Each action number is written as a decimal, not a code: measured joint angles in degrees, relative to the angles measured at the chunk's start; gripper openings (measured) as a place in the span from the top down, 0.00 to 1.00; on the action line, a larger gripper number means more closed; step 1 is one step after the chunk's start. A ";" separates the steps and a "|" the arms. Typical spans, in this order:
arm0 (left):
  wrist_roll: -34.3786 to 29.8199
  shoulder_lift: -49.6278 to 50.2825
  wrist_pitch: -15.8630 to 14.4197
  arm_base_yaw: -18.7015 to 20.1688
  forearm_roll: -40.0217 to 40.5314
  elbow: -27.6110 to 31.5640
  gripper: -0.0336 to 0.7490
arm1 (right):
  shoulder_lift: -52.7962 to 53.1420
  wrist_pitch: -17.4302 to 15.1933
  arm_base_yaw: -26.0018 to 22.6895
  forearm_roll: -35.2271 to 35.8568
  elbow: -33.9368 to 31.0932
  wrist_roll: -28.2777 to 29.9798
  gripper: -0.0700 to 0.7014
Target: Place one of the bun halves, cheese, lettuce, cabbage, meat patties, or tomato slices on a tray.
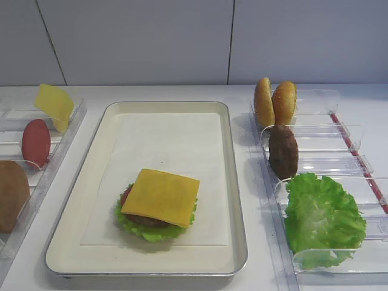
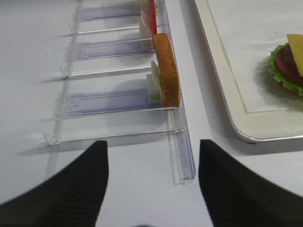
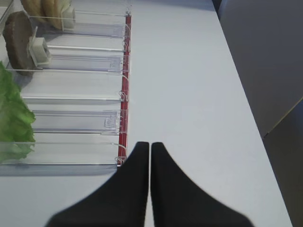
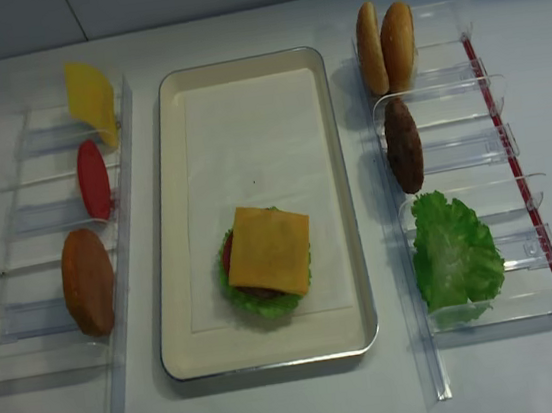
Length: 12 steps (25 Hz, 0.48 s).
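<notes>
On the cream tray (image 1: 236, 182) lies a stack: ruffled lettuce (image 1: 151, 232) at the bottom, a dark patty edge above it, and an orange cheese slice (image 1: 160, 196) on top. In the left wrist view my left gripper (image 2: 152, 144) is open and empty over the bare table, near the front end of the left bins, with a bun half (image 2: 166, 71) standing ahead and the tray's corner (image 2: 246, 132) to its right. In the right wrist view my right gripper (image 3: 150, 144) is part open and empty, just right of the right bins' red strip (image 3: 125, 94).
Left clear bins (image 1: 66, 130) hold a pale yellow slice (image 1: 54, 106), a tomato slice (image 1: 36, 142) and a bun half (image 1: 12, 194). Right clear bins (image 1: 348, 130) hold two bun halves (image 1: 274, 102), a meat patty (image 1: 283, 151) and lettuce (image 1: 321, 218). A wall stands behind the table.
</notes>
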<state>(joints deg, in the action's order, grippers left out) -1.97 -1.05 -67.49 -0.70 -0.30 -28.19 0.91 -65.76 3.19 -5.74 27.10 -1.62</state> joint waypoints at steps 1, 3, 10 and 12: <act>0.00 0.00 0.00 0.00 0.00 0.00 0.47 | 0.00 0.00 0.00 0.00 0.00 0.00 0.37; 0.00 0.00 0.00 0.00 0.00 0.00 0.47 | 0.00 0.00 0.00 0.00 0.00 0.00 0.37; 0.00 0.00 0.00 0.00 0.00 0.00 0.47 | 0.00 0.00 0.00 0.00 0.00 0.00 0.37; 0.00 0.00 0.00 0.00 0.00 0.00 0.47 | 0.00 0.00 0.00 0.00 0.00 0.00 0.37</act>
<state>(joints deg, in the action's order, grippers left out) -1.97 -1.05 -67.49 -0.70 -0.30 -28.19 0.91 -65.76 3.19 -5.74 27.10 -1.62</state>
